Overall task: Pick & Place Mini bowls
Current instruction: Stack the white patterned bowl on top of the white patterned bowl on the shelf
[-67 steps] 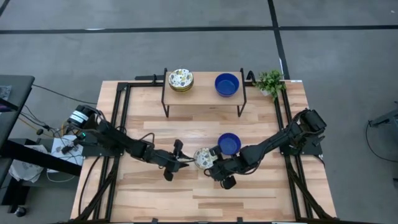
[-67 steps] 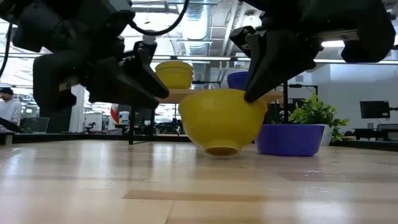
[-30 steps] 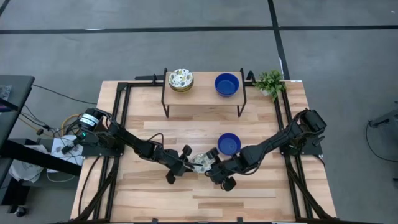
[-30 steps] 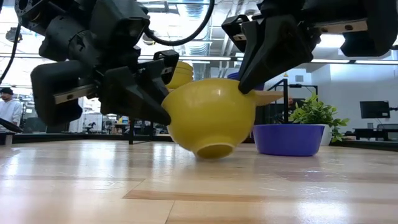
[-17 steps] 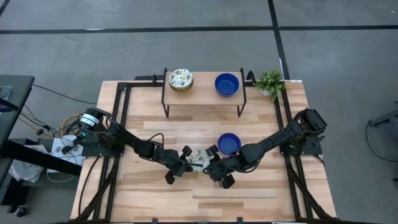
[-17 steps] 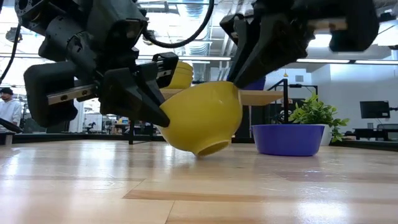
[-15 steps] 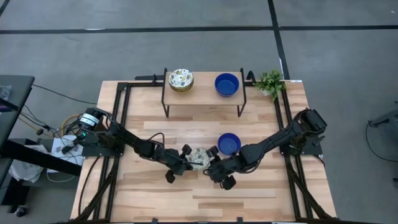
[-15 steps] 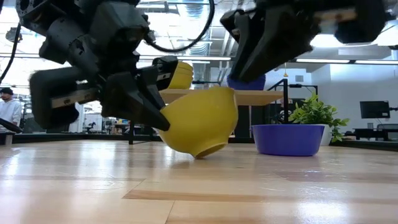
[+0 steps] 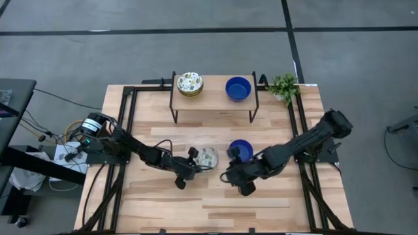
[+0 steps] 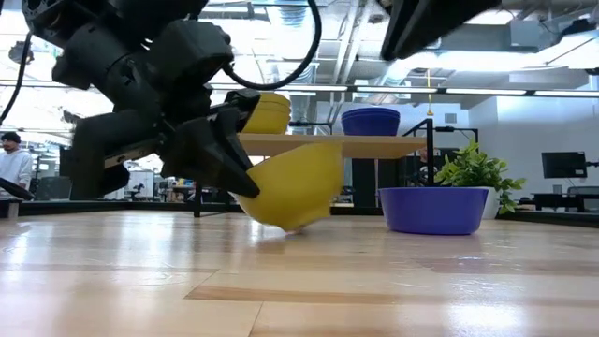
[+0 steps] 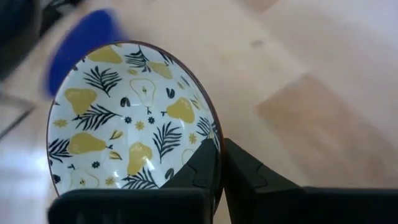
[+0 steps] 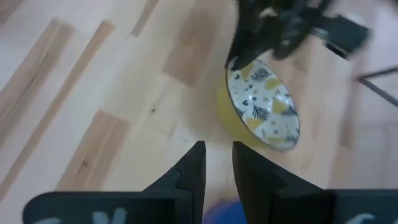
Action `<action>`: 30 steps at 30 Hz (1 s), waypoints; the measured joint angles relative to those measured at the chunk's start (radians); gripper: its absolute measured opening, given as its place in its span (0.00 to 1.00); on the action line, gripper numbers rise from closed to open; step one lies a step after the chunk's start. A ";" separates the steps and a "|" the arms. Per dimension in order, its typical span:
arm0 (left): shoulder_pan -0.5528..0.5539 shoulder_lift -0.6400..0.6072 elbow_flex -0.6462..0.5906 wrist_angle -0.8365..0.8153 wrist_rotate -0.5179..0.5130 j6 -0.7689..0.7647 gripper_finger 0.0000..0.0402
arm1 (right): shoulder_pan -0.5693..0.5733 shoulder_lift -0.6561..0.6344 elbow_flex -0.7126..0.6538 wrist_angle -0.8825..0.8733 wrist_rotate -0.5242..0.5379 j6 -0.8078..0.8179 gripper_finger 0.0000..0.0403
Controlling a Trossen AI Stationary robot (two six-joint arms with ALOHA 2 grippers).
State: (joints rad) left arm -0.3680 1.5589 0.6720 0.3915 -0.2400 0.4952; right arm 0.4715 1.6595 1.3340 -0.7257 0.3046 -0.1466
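Patterned bowl (image 11: pixel 134 118) rim pinched, left gripper (image 11: pixel 219 171)

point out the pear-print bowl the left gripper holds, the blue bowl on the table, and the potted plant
pear-print bowl (image 11: pixel 118 118), left wrist view, on its patterned inside
blue bowl on the table (image 10: pixel 435 208), low view, on its outer wall
potted plant (image 9: pixel 283 85), high view, on its leaves

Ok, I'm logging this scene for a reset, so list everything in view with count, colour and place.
patterned bowl: one, yellow outside, pear print inside, tilted, table centre, in left gripper.
blue bowl: one, table, right of centre.
shelf: one, wooden, far edge.
shelf bowls: patterned stack, blue one.
plant: one, green, far right corner.
left gripper: shut on the patterned bowl's rim.
right gripper: open, beside the blue bowl.
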 joint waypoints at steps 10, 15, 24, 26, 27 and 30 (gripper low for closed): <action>-0.025 -0.124 0.085 -0.186 -0.175 -0.091 0.03 | 0.022 -0.390 -0.359 0.323 0.180 0.097 0.17; -0.023 -0.181 0.142 -0.308 -0.206 -0.111 0.03 | 0.011 -0.522 -0.622 0.695 0.272 0.105 0.17; -0.014 -0.227 0.290 -0.488 -0.268 -0.131 0.03 | 0.019 -0.531 -0.807 0.976 0.508 0.195 0.17; 0.002 -0.229 0.328 -0.519 -0.264 -0.133 0.03 | 0.020 -0.511 -0.810 0.974 0.521 0.214 0.17; 0.008 -0.237 0.343 -0.545 -0.262 -0.133 0.03 | 0.019 -0.495 -0.810 0.987 0.521 0.221 0.17; 0.037 -0.256 0.392 -0.600 -0.270 -0.137 0.03 | 0.019 -0.456 -0.810 1.002 0.522 0.226 0.17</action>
State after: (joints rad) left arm -0.3314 1.3034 1.0637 -0.2090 -0.5099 0.3584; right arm 0.4908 1.2037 0.5240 0.2764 0.8265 0.0792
